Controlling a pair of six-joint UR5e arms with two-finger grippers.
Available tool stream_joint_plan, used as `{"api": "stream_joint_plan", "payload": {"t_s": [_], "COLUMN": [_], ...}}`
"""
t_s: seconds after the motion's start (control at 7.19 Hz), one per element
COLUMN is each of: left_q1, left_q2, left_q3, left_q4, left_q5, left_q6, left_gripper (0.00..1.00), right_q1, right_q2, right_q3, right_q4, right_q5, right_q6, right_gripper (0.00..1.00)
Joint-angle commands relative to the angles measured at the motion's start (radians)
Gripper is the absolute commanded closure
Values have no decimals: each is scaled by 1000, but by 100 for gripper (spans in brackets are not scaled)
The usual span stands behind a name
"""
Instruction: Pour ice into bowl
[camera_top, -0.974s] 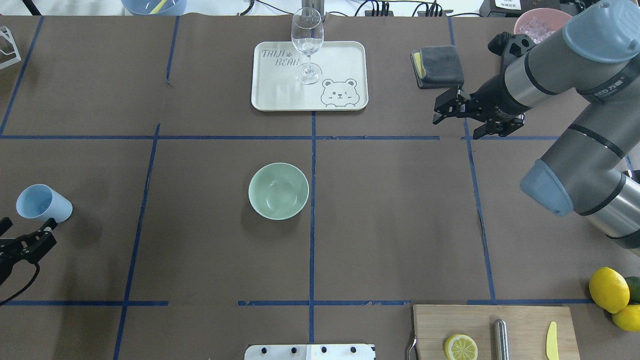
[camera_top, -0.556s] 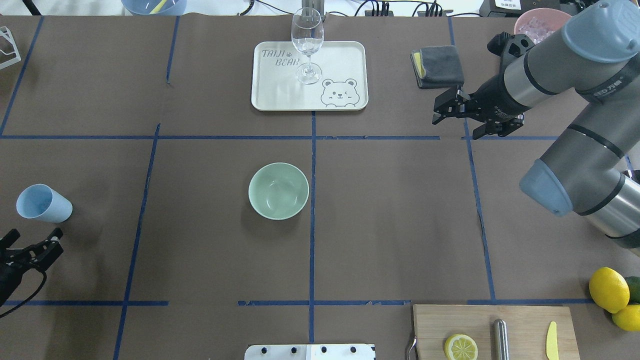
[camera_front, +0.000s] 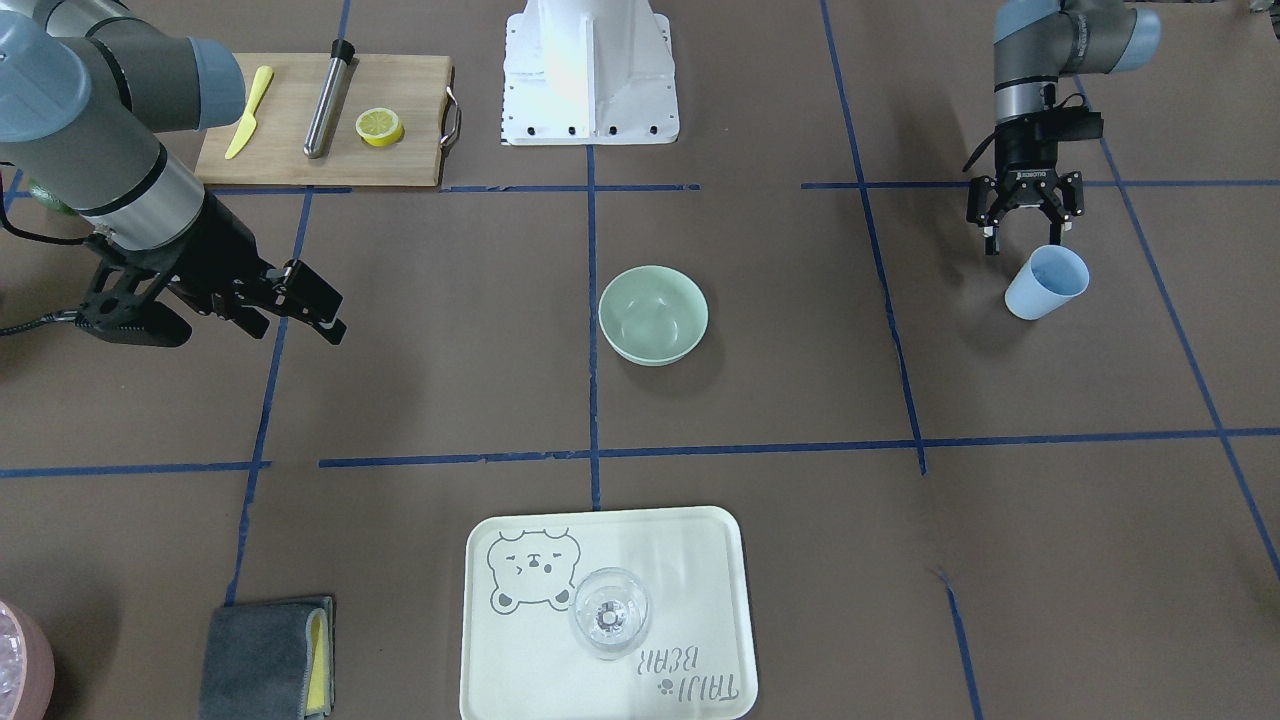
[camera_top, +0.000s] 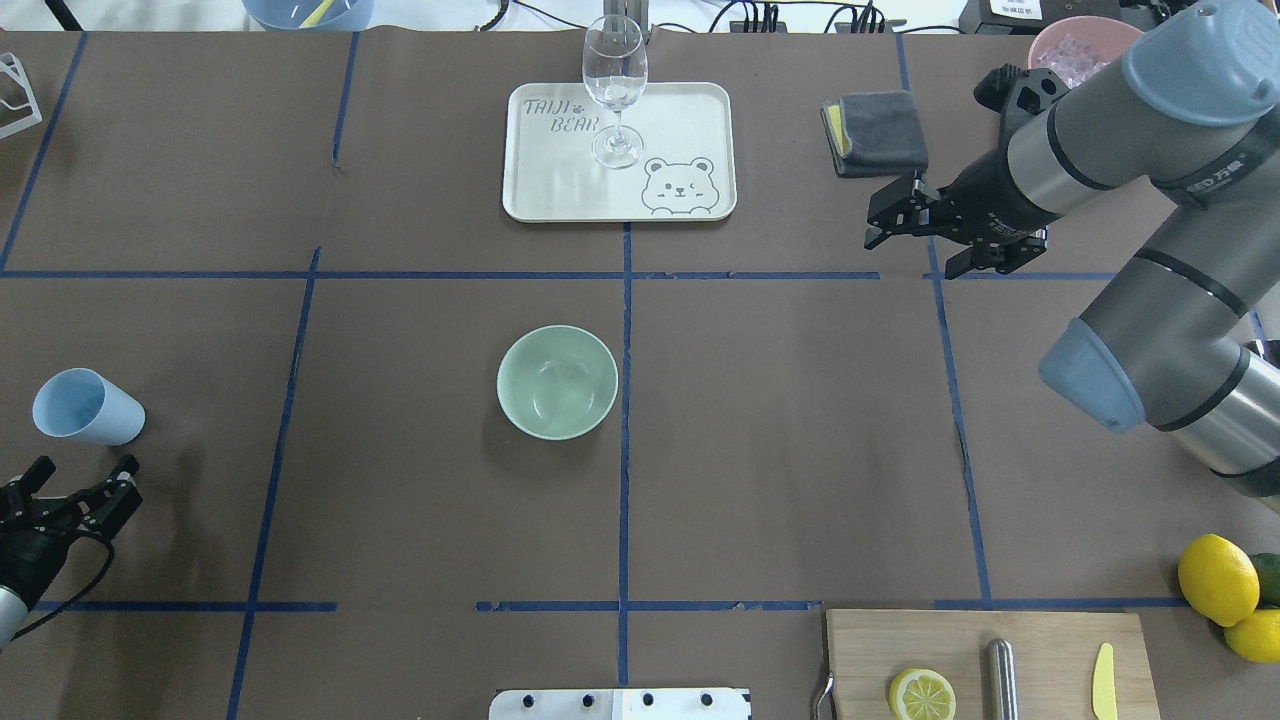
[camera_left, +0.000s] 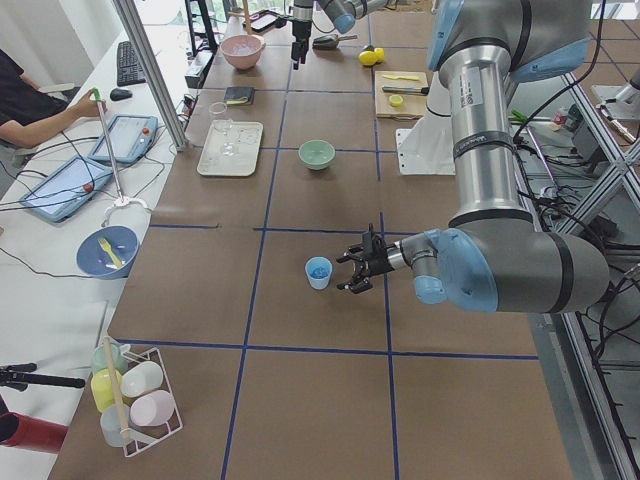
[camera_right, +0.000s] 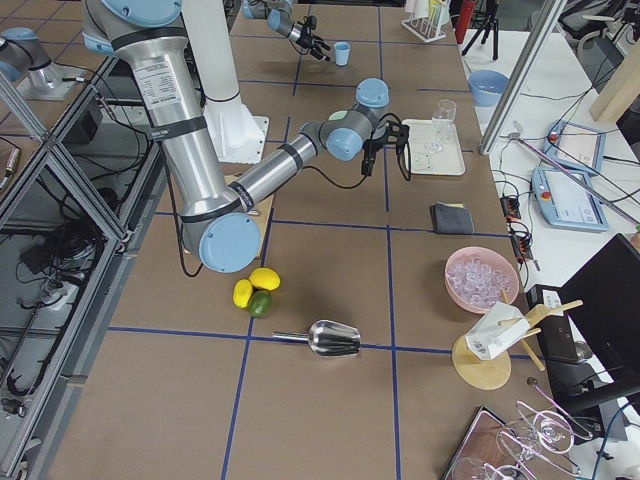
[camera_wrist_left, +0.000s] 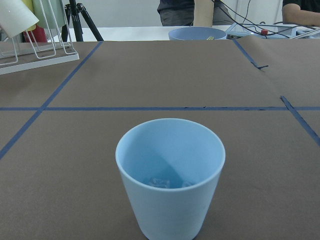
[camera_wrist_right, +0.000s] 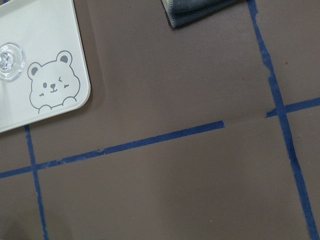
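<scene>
Your left gripper (camera_top: 82, 480) hangs open just beside the upright blue cup (camera_top: 85, 407), mouth up; only the left wrist view shows ice (camera_wrist_left: 165, 182) at its bottom. The green bowl (camera_top: 557, 382) sits mid-table, and your right gripper (camera_top: 908, 250), jaws also apart, hovers well away.

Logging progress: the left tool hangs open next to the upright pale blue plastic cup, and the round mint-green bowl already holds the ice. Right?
Not quite. The round mint-green bowl is empty, as the overhead view shows; the clear ice cubes lie in the bottom of the pale blue plastic cup. The left tool does hang open next to that upright cup.
</scene>
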Motion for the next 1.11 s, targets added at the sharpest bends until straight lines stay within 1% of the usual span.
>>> {"api": "stream_joint_plan", "payload": {"t_s": [0.0, 0.14, 0.28, 0.7, 0.97], "left_q1": [-3, -4, -1, -7, -38], "left_q2": [-13, -13, -26, -61, -60], "left_q3": [31, 58, 94, 82, 91], "left_q4": [-3, -3, -4, -4, -3], "left_q5": [38, 50, 83, 84, 84], "left_q6": [-1, -15, -64, -52, -14], "left_gripper": [0, 0, 0, 0, 0], "right_q1": [0, -2, -3, -3, -3], "right_q2": [-1, -1, 1, 1, -1], "right_q3": [0, -2, -9, -9, -9], "right_q4": [-1, -1, 0, 0, 0], "right_q5": [0, -2, -2, -2, -2], "right_q6": [0, 0, 0, 0, 0], "right_gripper": [0, 0, 0, 0, 0]}}
